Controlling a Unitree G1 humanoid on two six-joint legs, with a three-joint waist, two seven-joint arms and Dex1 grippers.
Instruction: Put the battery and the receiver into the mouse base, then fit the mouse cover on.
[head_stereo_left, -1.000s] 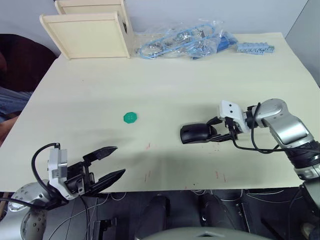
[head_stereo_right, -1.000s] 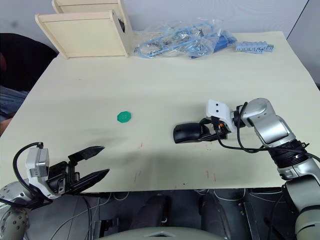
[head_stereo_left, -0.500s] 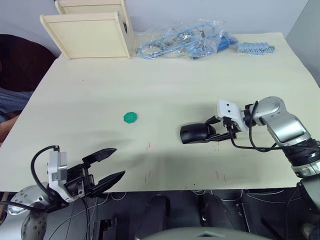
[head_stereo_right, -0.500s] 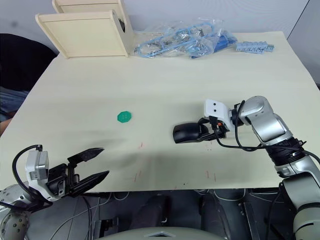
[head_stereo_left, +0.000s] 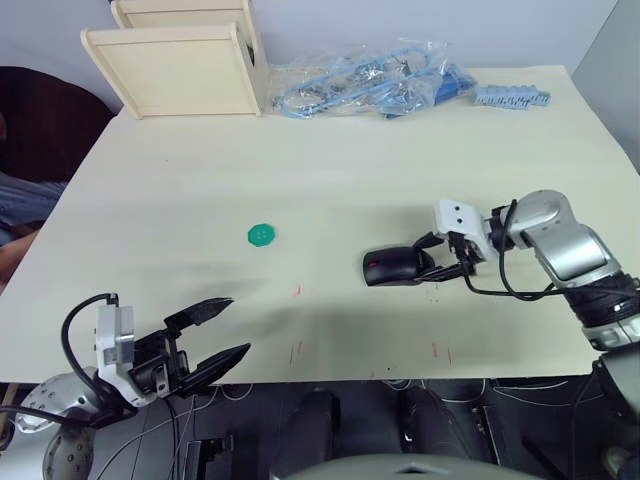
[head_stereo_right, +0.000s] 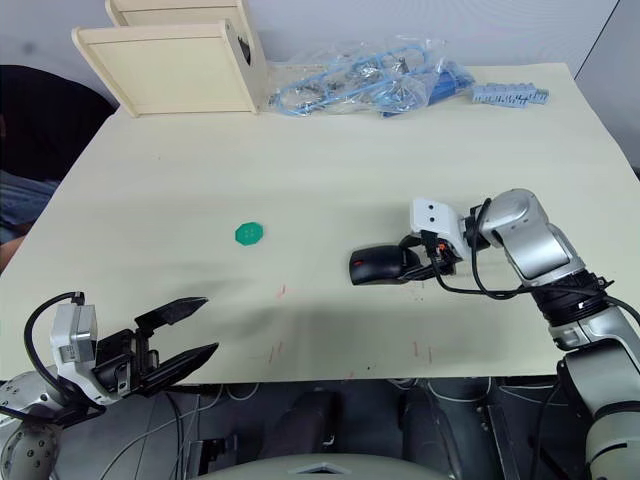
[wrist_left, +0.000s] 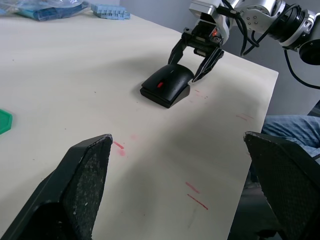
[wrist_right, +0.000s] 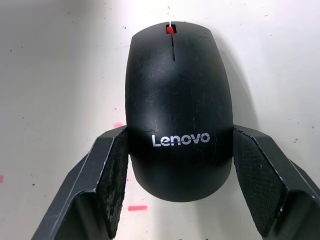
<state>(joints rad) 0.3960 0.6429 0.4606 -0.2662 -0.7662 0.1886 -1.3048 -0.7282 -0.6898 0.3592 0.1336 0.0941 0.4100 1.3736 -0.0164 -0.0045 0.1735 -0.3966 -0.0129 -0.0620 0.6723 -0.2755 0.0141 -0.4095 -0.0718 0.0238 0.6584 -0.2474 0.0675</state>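
The mouse cover (wrist_right: 179, 110) is black, with white lettering near its rear and a red sliver of wheel at its front slit. The surface (head_stereo_left: 330, 170) is pale cream, flecked with small red marks. A green disc (head_stereo_left: 261, 235) lies on it. Blue cables (head_stereo_left: 350, 85) fill clear bags; wooden boxes (head_stereo_left: 180, 60) are pale beige.

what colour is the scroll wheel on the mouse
Red, a small strip set in the black mouse cover, at scroll wheel. The right wrist view shows it best.
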